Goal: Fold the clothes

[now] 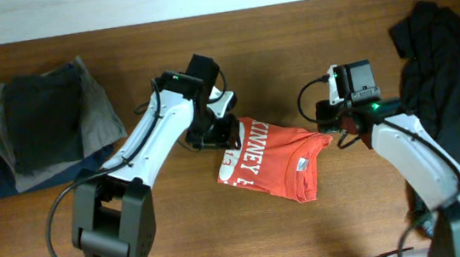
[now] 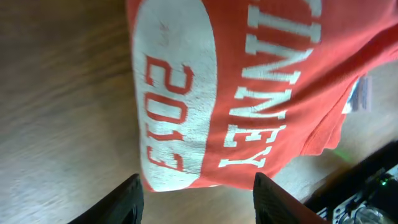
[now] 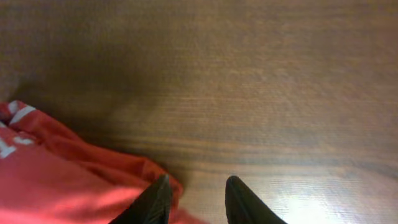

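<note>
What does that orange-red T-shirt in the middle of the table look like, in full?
The red-orange T-shirt is soft, cotton-looking cloth, folded into a compact, slightly skewed packet lying flat on the wooden table. White block letters ending "INNEY" and a white oval reading "2013" face up; a small label shows near one edge. The left gripper hovers open at its lettered end, the right gripper at the opposite corner; neither holds it.

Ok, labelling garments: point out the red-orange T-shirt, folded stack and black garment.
red-orange T-shirt point(image 1: 275, 163): overhead view, plain middle.
folded stack point(image 1: 42, 119): overhead view, top layer.
black garment point(image 1: 448, 80): overhead view, its middle.
</note>
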Controlling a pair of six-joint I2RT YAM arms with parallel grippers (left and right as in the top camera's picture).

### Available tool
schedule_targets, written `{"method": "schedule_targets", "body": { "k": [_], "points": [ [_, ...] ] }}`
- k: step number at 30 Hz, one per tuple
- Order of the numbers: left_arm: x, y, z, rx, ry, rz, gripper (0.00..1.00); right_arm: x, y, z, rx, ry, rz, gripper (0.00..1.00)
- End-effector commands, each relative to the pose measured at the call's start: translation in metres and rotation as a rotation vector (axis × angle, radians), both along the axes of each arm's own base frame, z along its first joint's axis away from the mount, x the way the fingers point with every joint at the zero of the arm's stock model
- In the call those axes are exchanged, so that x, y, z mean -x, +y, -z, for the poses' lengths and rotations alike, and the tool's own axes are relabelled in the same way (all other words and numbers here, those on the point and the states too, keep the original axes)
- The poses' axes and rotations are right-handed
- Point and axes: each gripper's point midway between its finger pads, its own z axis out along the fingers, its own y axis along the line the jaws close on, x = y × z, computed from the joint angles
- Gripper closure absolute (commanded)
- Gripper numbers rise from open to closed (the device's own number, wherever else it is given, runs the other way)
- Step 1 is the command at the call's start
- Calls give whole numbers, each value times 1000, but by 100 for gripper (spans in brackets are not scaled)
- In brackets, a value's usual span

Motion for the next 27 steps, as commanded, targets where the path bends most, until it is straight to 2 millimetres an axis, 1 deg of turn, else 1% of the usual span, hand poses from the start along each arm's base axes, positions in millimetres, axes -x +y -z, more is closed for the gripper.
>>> {"method": "schedule_targets", "body": {
  "k": [1,2,4,5,7,11,12,14,15,18,20,21,23,25,27],
  "points": [
    [17,-10,2,20,27,10,44,-4,15,26,-49,56,-93,66],
    [24,-15,9,15,37,18,43,-3,17,44,-58,99,-97,66],
    [30,-19,15,10,46,25,43,1,19,59,-66,144,-103,66],
    [35,-23,21,10,46,38,43,6,23,72,-90,186,-112,66],
    [39,-27,29,15,35,53,43,16,27,84,-117,245,-121,66],
    [37,-30,43,29,4,60,42,37,27,91,-122,339,-118,67],
    [36,-29,47,26,-8,59,43,43,27,91,-127,363,-118,70],
    [32,-23,54,6,-29,49,43,55,29,92,-141,410,-119,74],
    [28,-17,58,-15,-38,38,43,62,30,92,-150,442,-119,75],
    [12,7,62,-81,-74,-10,43,78,31,92,-165,505,-117,77],
    [-3,20,61,-91,-102,-54,43,87,31,92,-165,543,-112,78],
    [-16,28,60,-77,-127,-88,43,91,33,91,-173,561,-117,78],
    [-37,38,58,-54,-174,-137,43,97,43,89,-202,579,-140,78],
    [-51,41,54,-18,-207,-163,43,100,55,87,-226,587,-168,78],
    [-67,42,49,25,-255,-183,43,106,73,85,-252,594,-220,78]
  ]
}}
